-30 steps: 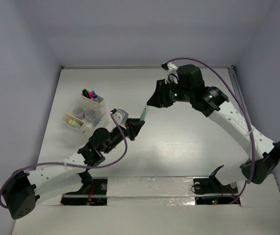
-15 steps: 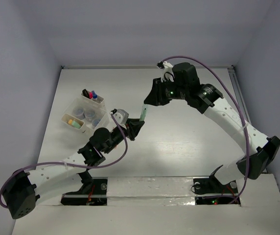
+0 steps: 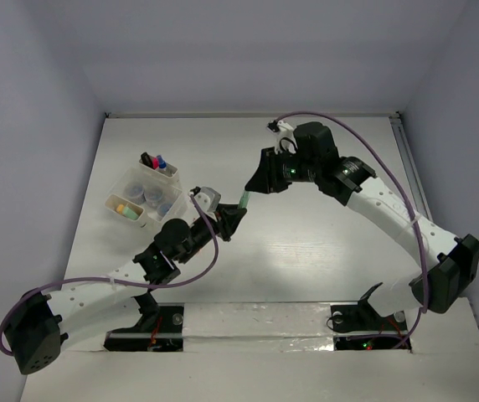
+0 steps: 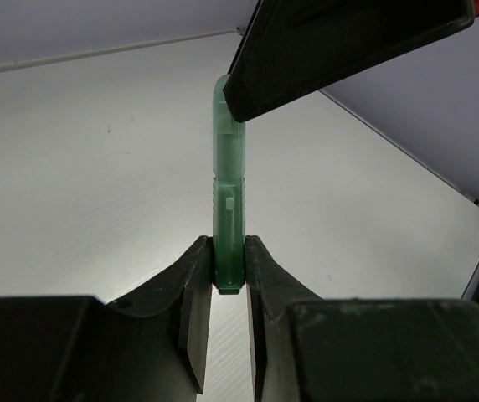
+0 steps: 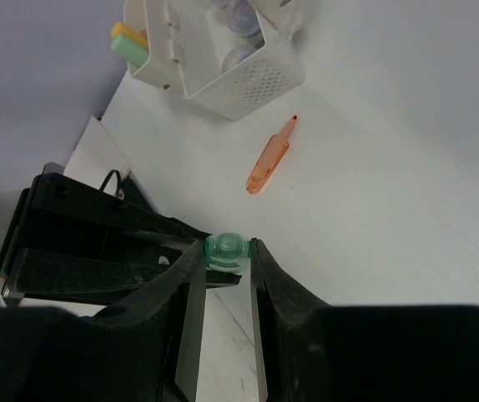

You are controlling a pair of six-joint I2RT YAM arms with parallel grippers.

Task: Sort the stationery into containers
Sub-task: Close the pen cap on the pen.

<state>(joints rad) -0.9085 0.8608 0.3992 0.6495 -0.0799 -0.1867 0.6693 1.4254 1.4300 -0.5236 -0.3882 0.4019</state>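
A translucent green marker (image 3: pixel 244 200) hangs above the table's middle, gripped at both ends. My left gripper (image 3: pixel 232 216) is shut on its lower end; in the left wrist view the marker (image 4: pixel 229 184) rises from between that gripper's (image 4: pixel 229 270) pads. My right gripper (image 3: pixel 253 185) is shut on the upper, rounded end (image 5: pixel 226 249), clamped between the fingers (image 5: pixel 191 285). The containers (image 3: pixel 127 182), white low-walled bins, sit at the left and hold markers, round jars and orange and pale green pieces. An orange marker (image 5: pixel 270 158) lies on the table beside the bins (image 5: pixel 248 79).
The side walls of the enclosure stand close on the left and right. The left arm (image 3: pixel 105 280) stretches from the near left corner toward the middle. The right arm (image 3: pixel 390 209) arches over the right half of the table.
The right gripper has shifted slightly left and down, keeping its hold on the marker's upper end. The left arm has stayed put.
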